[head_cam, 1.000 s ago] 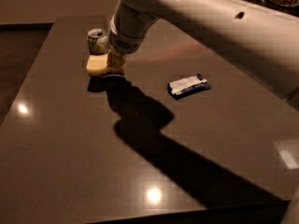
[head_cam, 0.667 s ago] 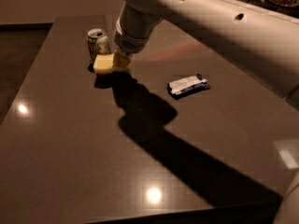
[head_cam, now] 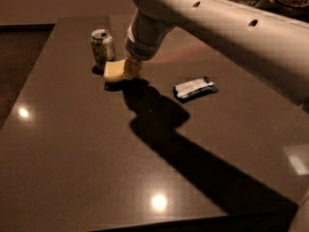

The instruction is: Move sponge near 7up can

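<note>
At the far-left end of the table [head_cam: 72, 153], the gripper [head_cam: 129, 70] sits low, just right of the 7up can [head_cam: 103, 46]. It's opening at the right end of the sponge [head_cam: 114, 72]. (Raj)

What's changed in the last second? (Ana)

Sponge and gripper have shifted together, a bit right and toward the camera — the sponge was straight in front of the can, now it's off the front-right side. Can hasn't budged, upright. (Raj)

Sponge down or in the air? (Ana)

Can't tell for sure. Its left end looks tilted, with dark shadow beneath, so my guess is barely resting. Also can't tell if it touches the can's base. Just beside it either way. (Raj)

So placement's basically met? (Ana)

I'd say so — it's near the can and well apart from the blue-and-white packet [head_cam: 194, 88]. Left to do, by my read: lift the arm [head_cam: 217, 28] away. (Raj)

Risks? (Ana)

Can looks light and the wrist is close beside it. A sideways exit could clip it, so go straight up. Foam may spring back or cling to a pad on exit and drag. (Raj)
</note>
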{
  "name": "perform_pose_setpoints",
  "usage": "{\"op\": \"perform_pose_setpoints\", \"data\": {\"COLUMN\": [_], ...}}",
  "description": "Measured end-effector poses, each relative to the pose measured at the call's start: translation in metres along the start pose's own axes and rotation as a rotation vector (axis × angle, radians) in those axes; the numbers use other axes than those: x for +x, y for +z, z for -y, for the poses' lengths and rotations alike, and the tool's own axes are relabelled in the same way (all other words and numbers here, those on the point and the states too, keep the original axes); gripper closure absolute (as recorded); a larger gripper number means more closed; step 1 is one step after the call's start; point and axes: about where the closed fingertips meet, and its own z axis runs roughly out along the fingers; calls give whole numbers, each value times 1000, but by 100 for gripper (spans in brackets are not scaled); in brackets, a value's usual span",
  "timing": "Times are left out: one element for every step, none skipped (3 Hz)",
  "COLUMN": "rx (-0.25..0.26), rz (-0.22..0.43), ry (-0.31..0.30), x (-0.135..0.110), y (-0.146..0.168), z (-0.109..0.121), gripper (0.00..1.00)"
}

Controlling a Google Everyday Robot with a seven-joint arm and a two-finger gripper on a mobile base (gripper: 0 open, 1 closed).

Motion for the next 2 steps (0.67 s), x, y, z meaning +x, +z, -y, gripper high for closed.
{"op": "perform_pose_setpoints", "data": {"rx": [0,0], "rz": [-1,-1], "ry": [-2,-2], "x": [-1,-1], "y": [0,0], "z": [-1,-1], "gripper": [0,0]}}
